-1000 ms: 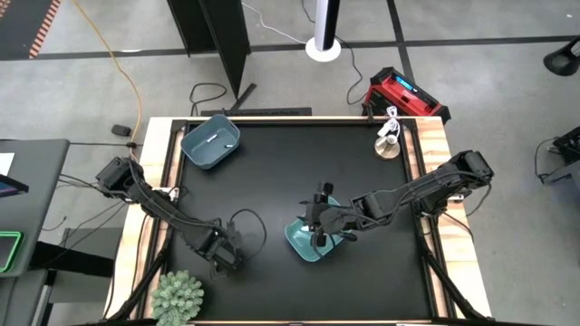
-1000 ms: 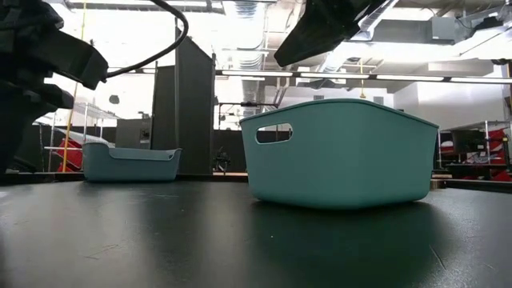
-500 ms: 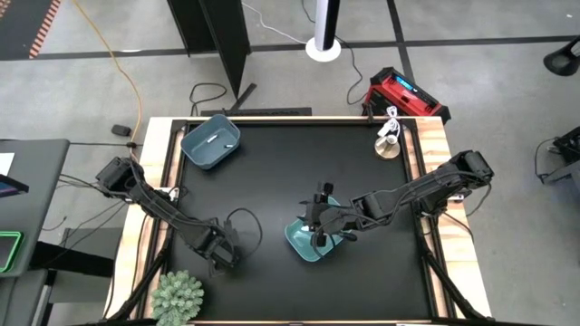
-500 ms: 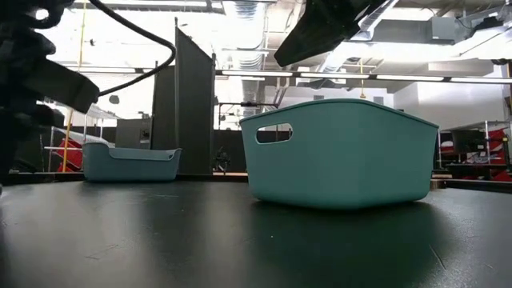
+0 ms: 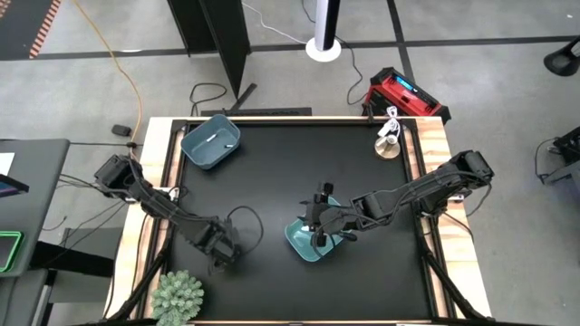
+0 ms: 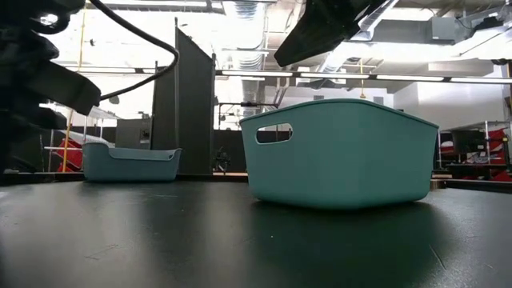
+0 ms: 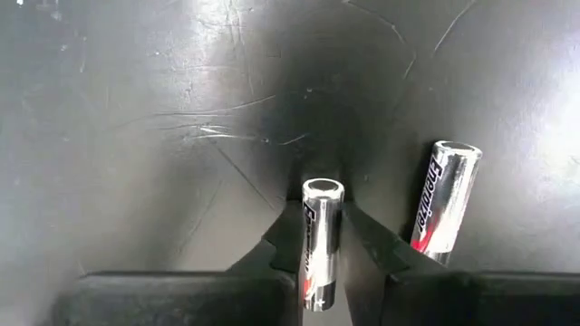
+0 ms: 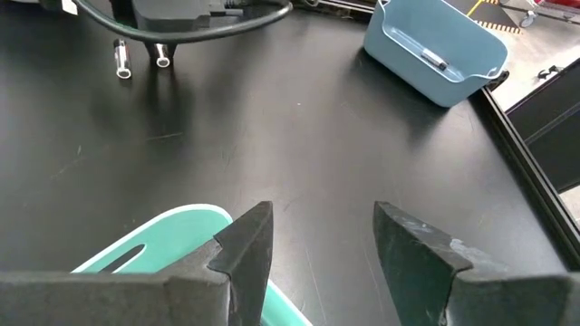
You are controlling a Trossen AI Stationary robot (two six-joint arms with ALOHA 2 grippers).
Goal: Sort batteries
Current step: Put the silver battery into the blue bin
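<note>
Shifted slightly toward the table's front-left corner since a second ago, the left pincer (image 5: 220, 254) is being held low over the black table (image 5: 272, 181), beside the green plant (image 5: 178, 295). In both wrist views is its load being shown: a silver battery with red markings (image 7: 321, 243) is being gripped between the two fingers (image 7: 272, 249), its long axis running straight out along them and its silvery end cap facing away from the wrist. A second battery (image 7: 442, 202) of the same kind is being seen just beside it, apart from the fingers, tilted slightly off the first one's line, cap end likewise pointing away. In the high view neither battery can be made out.

The right pincer (image 5: 319, 237) is being held above the teal bin (image 5: 313, 240) near the table's middle; in the right wrist view its fingers (image 8: 245, 244) are being kept spread apart with nothing between them. That view is also revealing a slim pale battery (image 8: 430, 59) lying flat inside the blue bin (image 5: 210, 142) at the far-left corner. In the low view both bins are being shown side on, contents hidden.
</note>
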